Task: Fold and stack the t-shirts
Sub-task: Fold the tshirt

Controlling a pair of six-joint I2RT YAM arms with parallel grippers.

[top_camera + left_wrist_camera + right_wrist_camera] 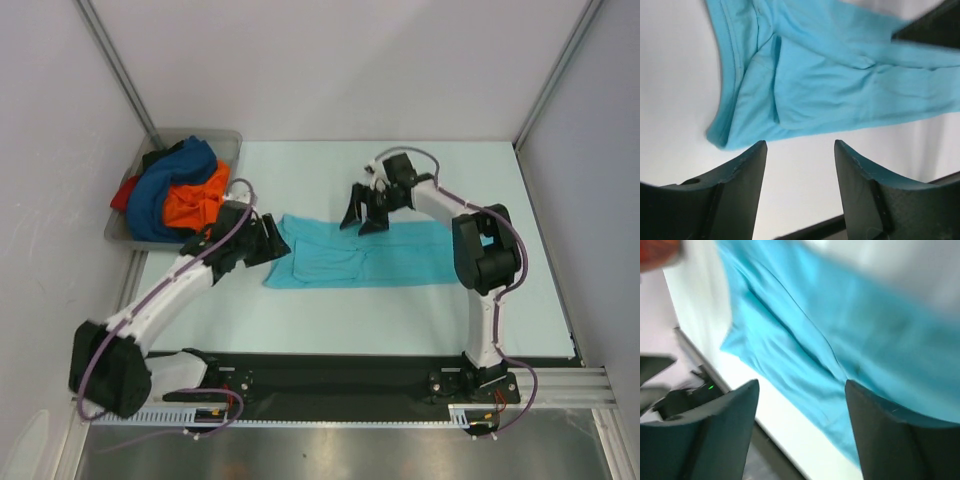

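A pale green table (pixel 300 325) seen from above, closed in by plain white walls (pixel 330 60) at the back and on both sides. A grey tray (pixel 222 137) sits in the far left corner by the left wall, turned slightly askew to the table's edges. A thin metal post (pixel 115 60) rises from each far corner. Along the near edge lies a long black plate (pixel 340 380), with a silver slotted rail (pixel 575 385) at its right end. Nearer still runs a brushed metal strip (pixel 350 455).

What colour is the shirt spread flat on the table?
The t-shirt is turquoise, a plain light blue-green, and shows best in the top external view.
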